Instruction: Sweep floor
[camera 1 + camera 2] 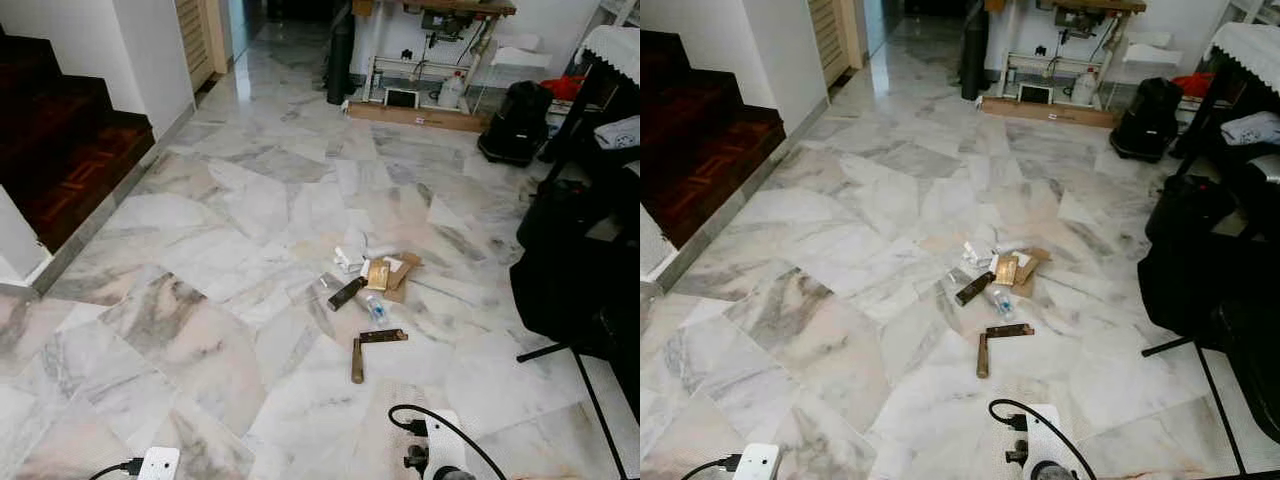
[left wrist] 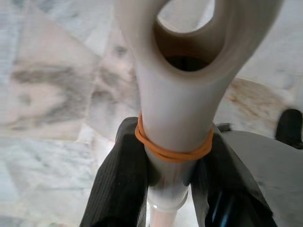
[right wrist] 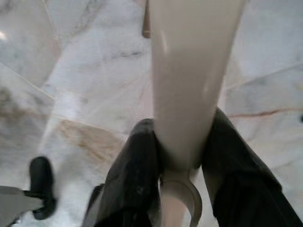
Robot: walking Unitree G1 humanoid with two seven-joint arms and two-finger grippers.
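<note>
Head views: a white and grey marble floor (image 1: pixel 200 250) runs from near to far. At its centre lies one small pile of litter (image 1: pixel 372 275): scraps of cardboard, a crumpled white wrapper, a dark flat bar and a small clear bottle, all touching or just beside one another. Just nearer than the pile lie two more pieces, a dark strip (image 1: pixel 383 336) and a brown stick (image 1: pixel 357 360), meeting at a corner. One dark wooden staircase (image 1: pixel 60 150) rises on the far left. Dark bags and furniture (image 1: pixel 575 270) line the right side. One black bin (image 1: pixel 514 123) stands far right. At the near edge two white wrist units show, one left (image 1: pixel 158 464) and one right (image 1: pixel 440 450), each with a black cable.

Left wrist view: the left gripper (image 2: pixel 170 177) has its two black fingers (image 2: pixel 118 184) pressed against one cream handle (image 2: pixel 175 104) with a hanging hole at its end and two orange rubber bands (image 2: pixel 173 150) around it.

Right wrist view: the right gripper (image 3: pixel 177 170) pinches a second cream handle (image 3: pixel 189 80) between both fingers (image 3: pixel 132 184), above the marble.
</note>
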